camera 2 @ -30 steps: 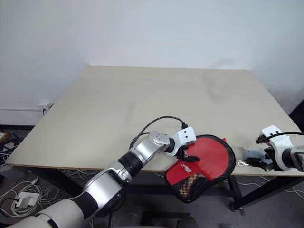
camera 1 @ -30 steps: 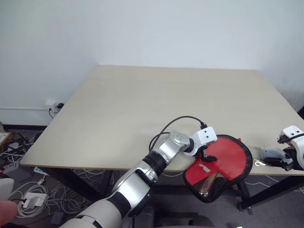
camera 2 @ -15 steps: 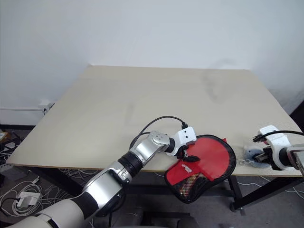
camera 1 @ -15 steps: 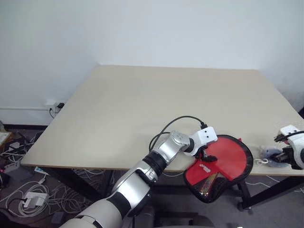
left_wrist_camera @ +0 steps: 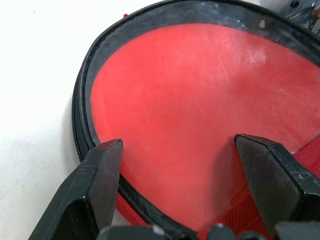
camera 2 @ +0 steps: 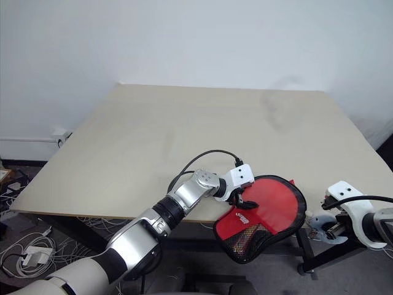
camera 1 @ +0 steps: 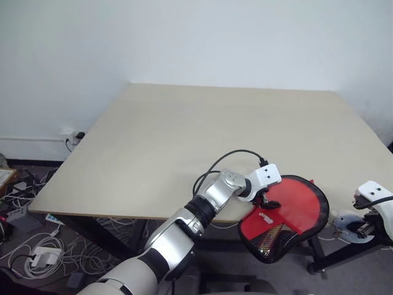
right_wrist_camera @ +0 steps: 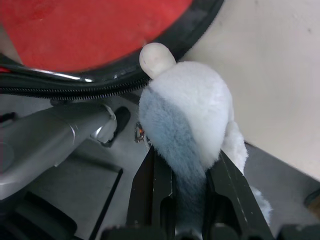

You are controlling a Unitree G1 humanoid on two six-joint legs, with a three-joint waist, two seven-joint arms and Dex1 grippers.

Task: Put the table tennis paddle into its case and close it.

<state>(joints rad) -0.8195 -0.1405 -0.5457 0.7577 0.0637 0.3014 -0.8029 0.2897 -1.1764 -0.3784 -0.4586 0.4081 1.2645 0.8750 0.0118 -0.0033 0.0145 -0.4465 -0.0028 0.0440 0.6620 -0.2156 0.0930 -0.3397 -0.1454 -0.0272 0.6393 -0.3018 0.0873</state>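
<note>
Right gripper (right_wrist_camera: pixel 190 200): I see its 2 black fingers clamped tight on a plush charm (right_wrist_camera: pixel 187 120) — white and grey-blue, fuzzy. In the head views this gripper (camera 2: pixel 324 228) sits just off the near right edge of the table (camera 1: pixel 202 135), charm (camera 1: pixel 345 221) in its grasp. The charm lies just beside the black zip edge of the case.

Left gripper (left_wrist_camera: pixel 192 165): I read the fingers (left_wrist_camera: pixel 97 185) as spread wide, holding nothing — they straddle the near part of the red face inside the case's black rim.

Case (camera 1: pixel 288 212): red, black-edged, lying at the near right edge of the table, its mesh-patched end hanging past the edge.

Table tennis paddle (left_wrist_camera: pixel 200 110): its red rubber face fills the round of the case; I cannot see the handle.

Left gripper in the head views (camera 1: pixel 265 195): at the case's left side.
</note>
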